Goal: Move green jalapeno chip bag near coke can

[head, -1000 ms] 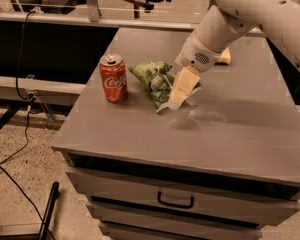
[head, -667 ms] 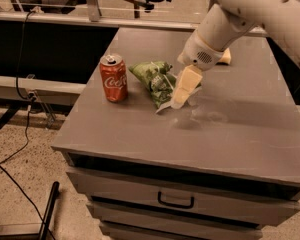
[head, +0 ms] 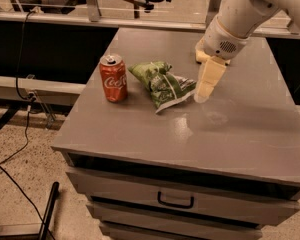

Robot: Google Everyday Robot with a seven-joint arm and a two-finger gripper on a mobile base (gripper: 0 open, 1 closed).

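Observation:
The green jalapeno chip bag lies crinkled on the grey cabinet top, just right of the coke can. The can stands upright near the left edge, with a small gap between it and the bag. My gripper hangs from the white arm just right of the bag's right end, close above the surface and pointing down. It holds nothing that I can see.
A yellow sponge lies behind the gripper, mostly hidden by the wrist. The cabinet has drawers in front, one with a handle. Black cables trail over the floor at the left. A railing and chair base stand behind the cabinet.
My gripper has moved right, off the bag's right end where it overlapped it before. The bag and the can have stayed where they were.

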